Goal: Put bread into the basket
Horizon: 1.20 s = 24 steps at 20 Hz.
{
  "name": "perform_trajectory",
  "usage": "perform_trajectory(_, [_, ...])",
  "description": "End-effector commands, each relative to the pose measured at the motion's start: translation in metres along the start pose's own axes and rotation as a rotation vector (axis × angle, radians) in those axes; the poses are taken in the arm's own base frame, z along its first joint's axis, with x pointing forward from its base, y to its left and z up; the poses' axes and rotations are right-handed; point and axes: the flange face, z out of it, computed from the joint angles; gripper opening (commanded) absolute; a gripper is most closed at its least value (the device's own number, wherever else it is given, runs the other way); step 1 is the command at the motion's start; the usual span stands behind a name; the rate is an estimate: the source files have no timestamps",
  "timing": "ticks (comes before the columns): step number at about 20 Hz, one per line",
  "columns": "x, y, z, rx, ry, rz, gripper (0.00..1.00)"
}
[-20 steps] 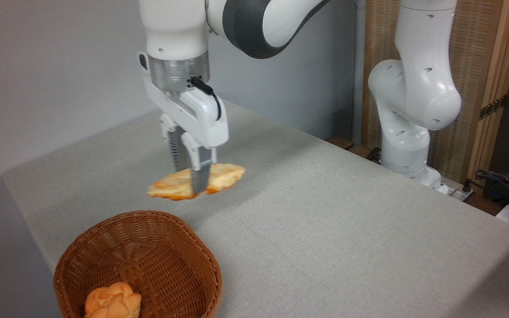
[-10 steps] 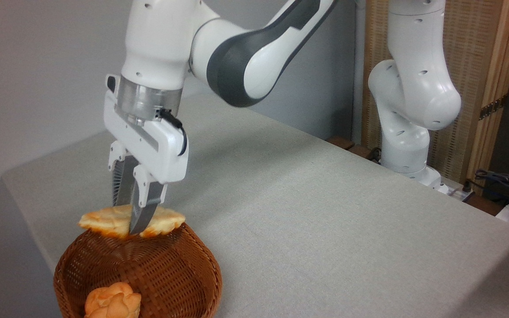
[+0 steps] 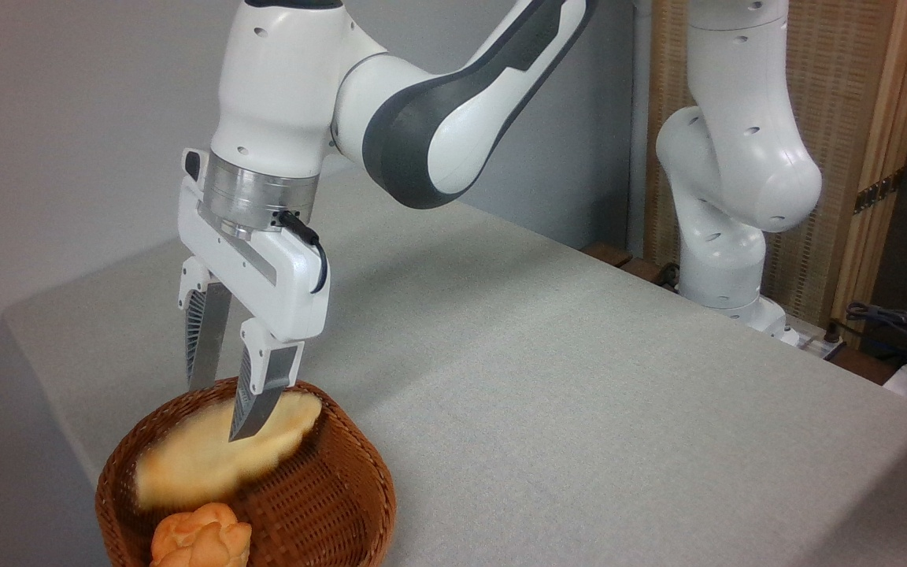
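- Now released: your gripper (image 3: pixel 221 405) stands with its fingers (image 3: pixel 260 398) spread apart above the back rim of the basket (image 3: pixel 320 504), holding nothing; half a second ago they were clamped across the middle of the bread.
- The bread (image 3: pixel 201 461) is inside the basket, blurred and tilted, its high end by the near finger at the back rim and its low end down toward the left wall. The blur suggests it is dropping or sliding as the picture is taken; whether it has come to rest you cannot tell.
- A second ago you carried the loaf over the bare counter (image 3: pixel 579 378); half a second ago it hung level over the basket's far rim. It is now below the rim line for most of its length.
- The small knotted bun (image 3: pixel 200 537) sits at the front of the basket where it was before, just beside the lower end of the loaf; contact between the two cannot be made out.
- Judged from this, the placing is all but done: the loaf is in the right container and free of the fingers.
- What remains for you is a straight lift clear of the rim, as the near finger tip hangs low against the loaf's upper end and a sideways exit could drag it or nudge the wicker.
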Motion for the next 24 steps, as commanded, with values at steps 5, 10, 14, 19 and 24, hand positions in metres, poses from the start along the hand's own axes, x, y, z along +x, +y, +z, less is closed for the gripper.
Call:
perform_trajectory(5, [0.003, 0.001, -0.025, -0.029, 0.009, -0.021, 1.00])
perform_trajectory(10, [-0.007, 0.016, -0.074, -0.178, -0.130, -0.001, 1.00])
perform_trajectory(14, [-0.016, 0.017, -0.090, -0.219, -0.253, -0.015, 1.00])
perform_trajectory(19, [-0.025, 0.016, -0.087, -0.143, -0.367, -0.041, 1.00])
perform_trajectory(24, [-0.025, 0.014, -0.083, -0.110, -0.389, -0.032, 1.00])
